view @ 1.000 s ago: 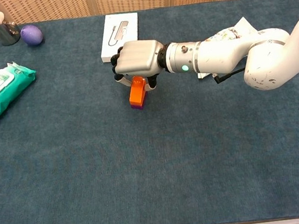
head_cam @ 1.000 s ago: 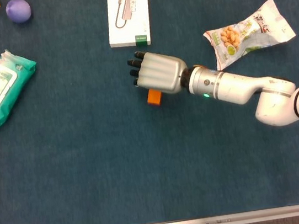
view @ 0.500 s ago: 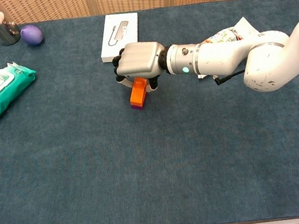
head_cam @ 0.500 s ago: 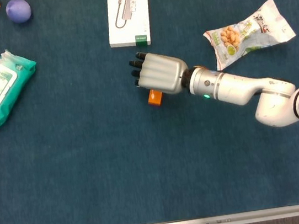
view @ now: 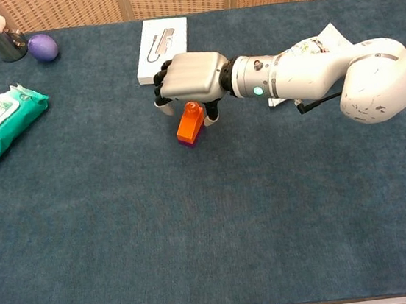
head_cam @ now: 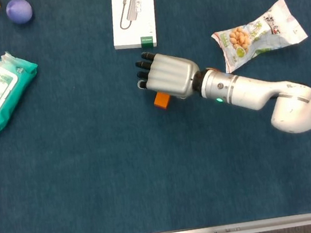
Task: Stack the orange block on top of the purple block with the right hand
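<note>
The orange block (view: 188,124) stands on the purple block (view: 187,143), of which only a thin sliver shows at the bottom, and it leans slightly. My right hand (view: 190,76) hovers just above it, palm down, with fingers hanging to the block's left and the thumb to its right, apart from it. From the head view the right hand (head_cam: 167,77) covers most of the orange block (head_cam: 161,100), and the purple block is hidden. The left hand shows in neither view.
A white box (head_cam: 134,12) lies just beyond the hand. A snack bag (head_cam: 259,32) lies to the right behind the forearm. At the far left are a green wipes pack (head_cam: 1,92), a purple ball (head_cam: 19,10) and a metal cup (view: 0,40).
My right hand has risen and shifted slightly right, its fingers coming off the orange block. The block stays on the purple one, its top now showing below the palm.
</note>
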Robot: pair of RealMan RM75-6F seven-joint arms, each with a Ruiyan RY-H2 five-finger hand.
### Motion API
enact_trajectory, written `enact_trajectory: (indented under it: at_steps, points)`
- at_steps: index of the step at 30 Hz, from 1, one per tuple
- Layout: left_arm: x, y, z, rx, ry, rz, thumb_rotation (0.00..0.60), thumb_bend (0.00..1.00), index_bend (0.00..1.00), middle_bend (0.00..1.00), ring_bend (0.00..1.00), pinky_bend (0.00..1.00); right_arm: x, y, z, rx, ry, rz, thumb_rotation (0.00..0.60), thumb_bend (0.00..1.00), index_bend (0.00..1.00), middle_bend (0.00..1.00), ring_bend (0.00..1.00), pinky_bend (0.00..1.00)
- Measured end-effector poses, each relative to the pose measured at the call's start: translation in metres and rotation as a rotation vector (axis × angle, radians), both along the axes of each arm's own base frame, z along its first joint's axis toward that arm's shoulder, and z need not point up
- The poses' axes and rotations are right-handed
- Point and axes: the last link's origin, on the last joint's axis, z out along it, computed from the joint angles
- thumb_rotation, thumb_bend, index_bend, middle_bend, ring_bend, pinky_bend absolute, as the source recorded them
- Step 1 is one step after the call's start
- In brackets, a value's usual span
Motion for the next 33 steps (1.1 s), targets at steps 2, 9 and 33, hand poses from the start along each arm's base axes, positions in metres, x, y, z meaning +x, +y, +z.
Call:
enact_trajectory:
  at_steps: [2,9,33]
  points:
    - [0.000,0.001,0.000,-0.001,-0.001,-0.003,0.600,0.23,0.24,0.27,0.26,0.16,0.000,0.002,0.005,-0.002,-0.015,-0.003,0.600,0.00,0.10,0.17,0.06,0.12]
    - [0.000,0.006,0.000,-0.008,-0.005,-0.012,0.600,0.23,0.24,0.27,0.26,0.16,-0.006,0.011,0.039,-0.048,-0.105,-0.036,0.600,0.00,0.09,0.18,0.05,0.11]
    - [0.007,0.025,-0.005,-0.046,0.028,-0.081,0.600,0.23,0.24,0.27,0.26,0.16,-0.174,0.143,0.224,-0.683,-0.190,-0.449,0.600,0.13,0.44,0.36,0.17,0.17]
